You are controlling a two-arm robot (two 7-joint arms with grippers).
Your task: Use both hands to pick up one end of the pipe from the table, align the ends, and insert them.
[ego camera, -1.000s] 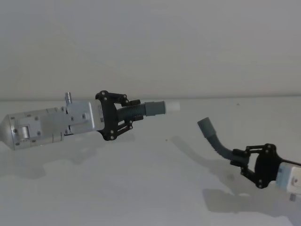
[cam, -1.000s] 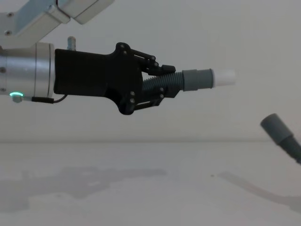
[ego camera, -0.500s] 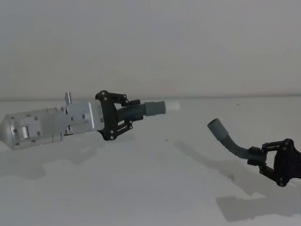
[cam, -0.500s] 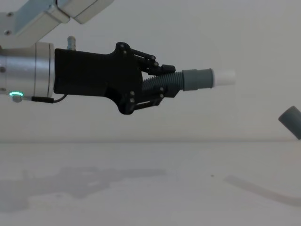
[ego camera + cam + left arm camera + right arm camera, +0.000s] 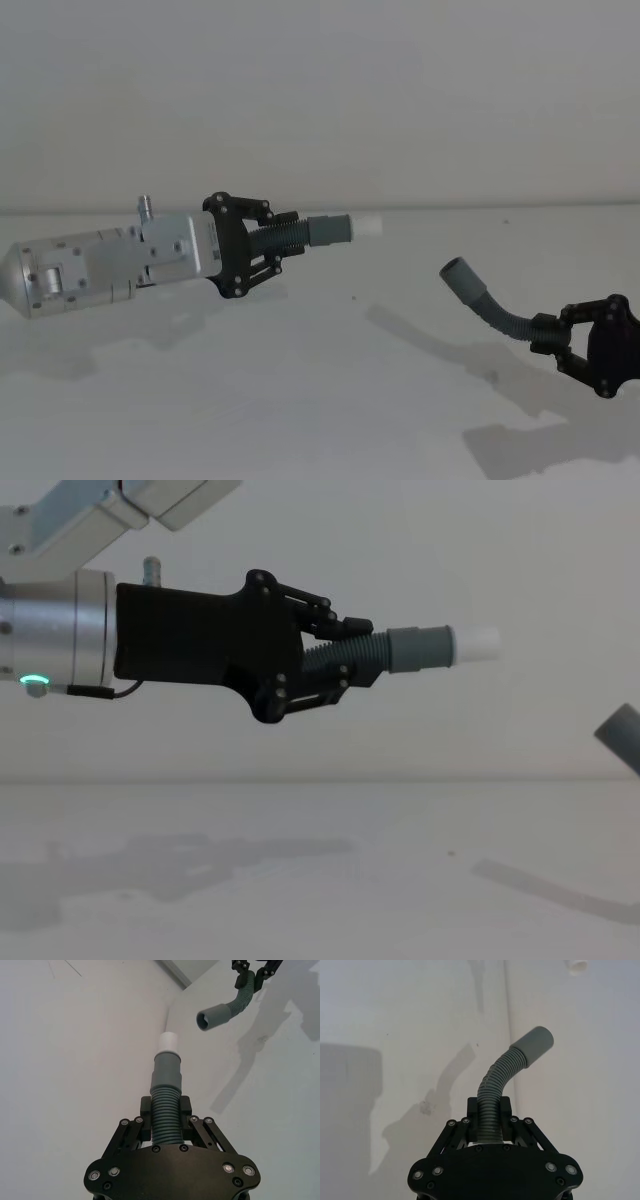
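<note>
Pipe halves hang in the air above the table (image 5: 300,420), well apart and not yet lined up. The left piece (image 5: 300,235) lies nearly level, with its grey cuff and white tip (image 5: 368,226) pointing toward the robot's right. The right piece (image 5: 492,308) curves up from its holder, so that its plain cuff (image 5: 461,275) sits lower than the tip and tilts up and toward the left. The left gripper (image 5: 278,247) is clamped on the ribbed hose just behind the cuff. The right gripper (image 5: 545,336) is clamped on the ribs at the lower end of its bent piece, well back from the opening. That long unsupported bend looks like the main hazard: the corrugated hose is flexible, so when tip meets opening the right piece may buckle or swing aside rather than take the push. The two axes also disagree, since the opening faces upward at a slant while the tip runs level. A straight approach would therefore likely strike the cuff's rim and jam or glance off. A hard push could also slide the ribs through either grip or twist a piece within it. Correcting height and tilt before closing the gap seems necessary.
</note>
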